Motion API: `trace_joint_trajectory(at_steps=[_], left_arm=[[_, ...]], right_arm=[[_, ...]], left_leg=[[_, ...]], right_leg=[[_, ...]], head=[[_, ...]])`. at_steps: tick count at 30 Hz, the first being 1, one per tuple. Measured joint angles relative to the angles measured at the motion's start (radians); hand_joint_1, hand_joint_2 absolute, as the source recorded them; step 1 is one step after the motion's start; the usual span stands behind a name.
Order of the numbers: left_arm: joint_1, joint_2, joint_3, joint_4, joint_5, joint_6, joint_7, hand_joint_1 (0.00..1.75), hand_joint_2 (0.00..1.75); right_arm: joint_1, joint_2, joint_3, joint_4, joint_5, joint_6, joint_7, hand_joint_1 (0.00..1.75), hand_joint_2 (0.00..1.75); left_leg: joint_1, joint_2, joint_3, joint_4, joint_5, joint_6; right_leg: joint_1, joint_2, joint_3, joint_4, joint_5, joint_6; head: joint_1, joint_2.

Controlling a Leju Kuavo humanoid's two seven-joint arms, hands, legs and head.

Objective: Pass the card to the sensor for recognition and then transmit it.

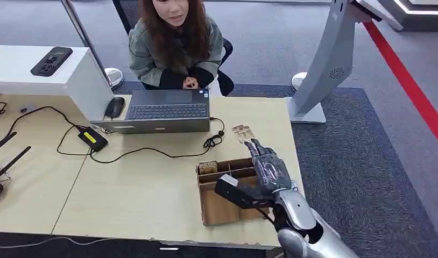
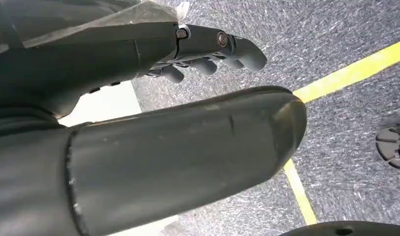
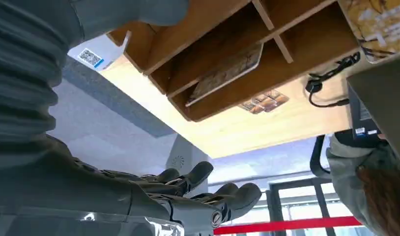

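A wooden compartment box (image 1: 219,207) stands near the table's front edge. My right hand (image 1: 268,167) hovers over its far right part, fingers (image 3: 210,196) stretched out and holding nothing. One patterned card (image 3: 227,71) leans inside a compartment under the hand. Another card (image 1: 207,167) sits in the box's far left compartment. A third card (image 1: 242,131) lies flat on the table just beyond the box. The black sensor pad (image 1: 51,61) rests on a white stand at the far left. My left hand (image 2: 208,54) hangs over the floor, holding nothing, fingers loosely bent.
A grey laptop (image 1: 165,110) with a mouse (image 1: 114,107), a power brick (image 1: 92,137) and trailing cable (image 1: 152,152) occupies the table's far side. A person (image 1: 176,45) sits behind it. A white kiosk stand (image 1: 324,70) rises at the right.
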Motion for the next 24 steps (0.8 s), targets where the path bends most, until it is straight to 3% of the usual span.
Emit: trace_joint_trajectory(at_steps=[9, 17, 24], left_arm=[[0.000, 0.000, 0.000, 0.000, -0.004, 0.000, 0.000, 0.00, 0.00], [0.000, 0.000, 0.000, 0.000, -0.010, 0.000, -0.002, 0.00, 0.00], [0.000, 0.000, 0.000, 0.000, -0.011, 0.000, -0.003, 0.00, 0.00]], right_arm=[[0.000, 0.016, 0.000, 0.030, -0.002, 0.000, 0.000, 0.02, 1.75], [-0.018, 0.028, -0.002, 0.045, 0.002, -0.021, 0.008, 0.37, 1.75], [-0.039, 0.037, -0.003, 0.045, 0.006, -0.022, 0.016, 0.44, 1.75]], left_leg=[[0.000, 0.000, 0.000, 0.000, 0.000, 0.000], [0.000, 0.000, 0.000, 0.000, 0.000, 0.000], [0.000, 0.000, 0.000, 0.000, 0.000, 0.000]], right_leg=[[0.000, 0.000, 0.000, 0.000, 0.000, 0.000], [0.000, 0.000, 0.000, 0.000, 0.000, 0.000], [0.000, 0.000, 0.000, 0.000, 0.000, 0.000]], head=[[0.000, 0.000], [0.000, 0.000], [0.000, 0.000]])
